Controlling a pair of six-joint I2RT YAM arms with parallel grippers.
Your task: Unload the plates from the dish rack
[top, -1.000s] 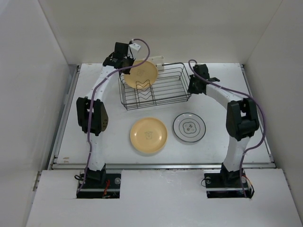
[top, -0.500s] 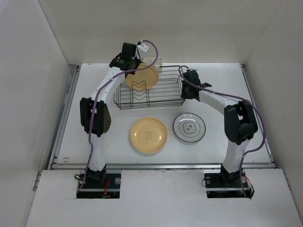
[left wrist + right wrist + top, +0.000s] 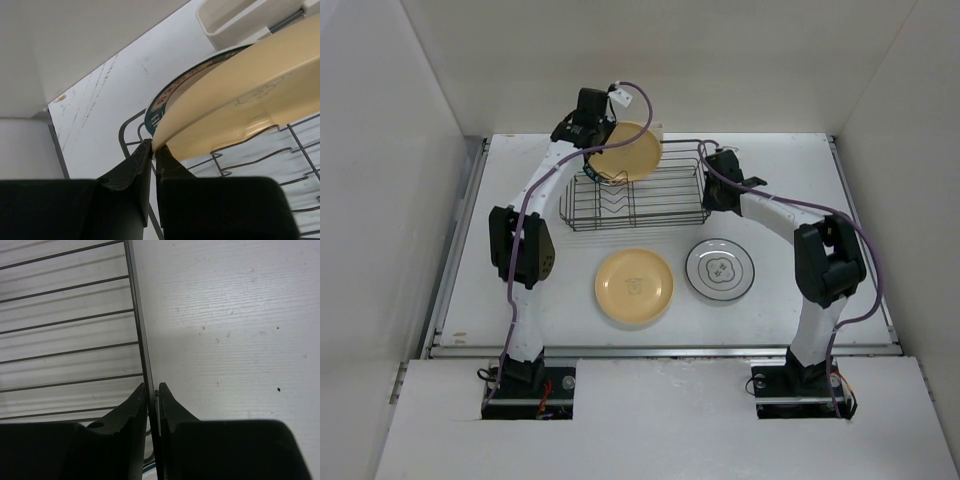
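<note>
Plate rim is your only handle here. The yellow plate [image 3: 240, 100] is stiff and glazed, probably light but slick and breakable, so a thin edge pinch may let it swing. It hangs tilted over the dish rack [image 3: 660, 200] at the upper centre of the overhead view, with the left gripper [image 3: 153, 145] fingers pinching its left edge. A dark-rimmed plate [image 3: 162, 105] sits just behind it. The right gripper [image 3: 152, 387] fingers clamp the rack's end wire. Below the rack, a second yellow plate [image 3: 633, 285] and a white plate [image 3: 719, 269] lie flat on the counter [image 3: 760, 320].
</note>
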